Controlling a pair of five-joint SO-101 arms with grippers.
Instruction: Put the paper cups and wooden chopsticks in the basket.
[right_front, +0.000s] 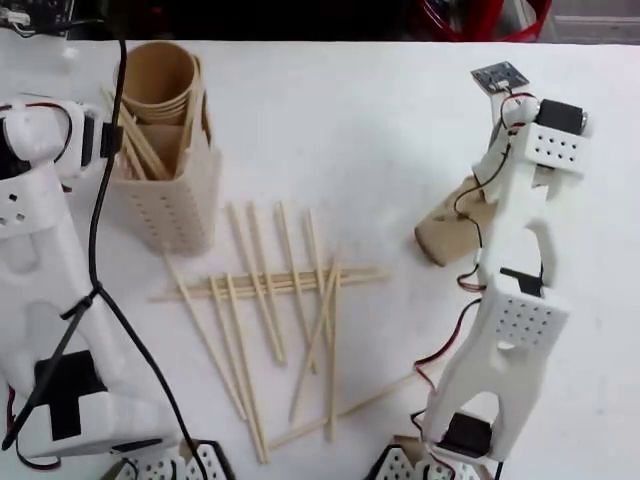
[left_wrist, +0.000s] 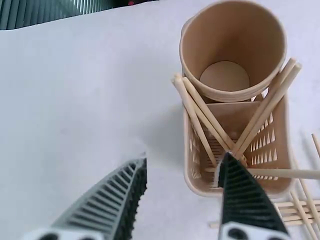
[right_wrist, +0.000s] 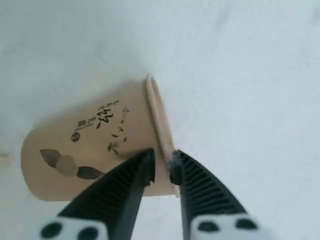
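A beige perforated basket (right_front: 170, 195) stands at the back left with stacked paper cups (right_front: 160, 80) and a few wooden chopsticks (right_front: 140, 145) in it. In the left wrist view my left gripper (left_wrist: 182, 167) hangs open and empty just beside the basket (left_wrist: 235, 150), one finger over its rim. Several loose chopsticks (right_front: 275, 300) lie crossed on the table's middle. At the right, one paper cup (right_front: 448, 235) lies on its side. My right gripper (right_wrist: 161, 161) is shut on the rim of this cup (right_wrist: 90, 145).
The white table (right_front: 330, 120) is bare behind the chopsticks and between basket and cup. A black cable (right_front: 105, 250) runs along the left arm next to the basket. A small circuit board (right_front: 498, 76) is mounted on the right arm.
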